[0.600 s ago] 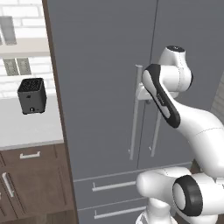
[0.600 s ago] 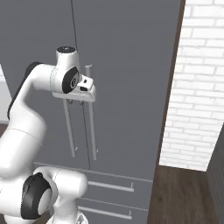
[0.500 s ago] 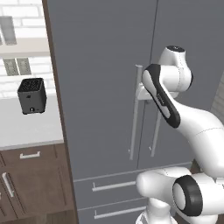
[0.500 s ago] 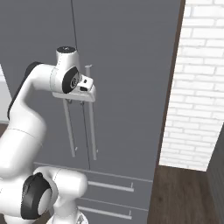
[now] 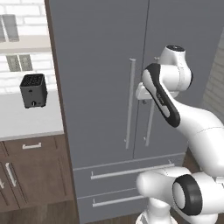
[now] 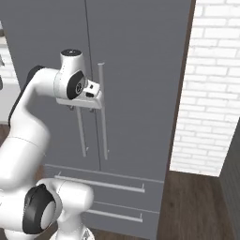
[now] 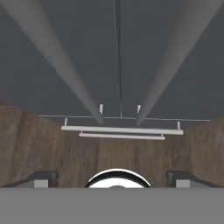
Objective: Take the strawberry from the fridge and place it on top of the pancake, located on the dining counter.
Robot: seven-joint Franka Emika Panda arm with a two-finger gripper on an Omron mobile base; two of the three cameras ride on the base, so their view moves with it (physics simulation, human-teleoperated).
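You have rolled back from the fridge in the last moment; the gripper [image 7: 112,179] hangs wide open and empty by the 2 handles [image 5: 130,103] of the shut fridge [image 5: 100,52]; the strawberry presumably waits inside.

A: Any readable text, labels, brands, numbers?
B: None. The fridge [image 5: 131,87] doors are plain grey, no logo or badge.
A: The toaster?
B: The black toaster [image 5: 33,90] has a small pale dot on its front, no lettering legible.
A: The arm?
B: White and dark shells, no markings to read. The brick wall [image 6: 211,93] carries no signs either.
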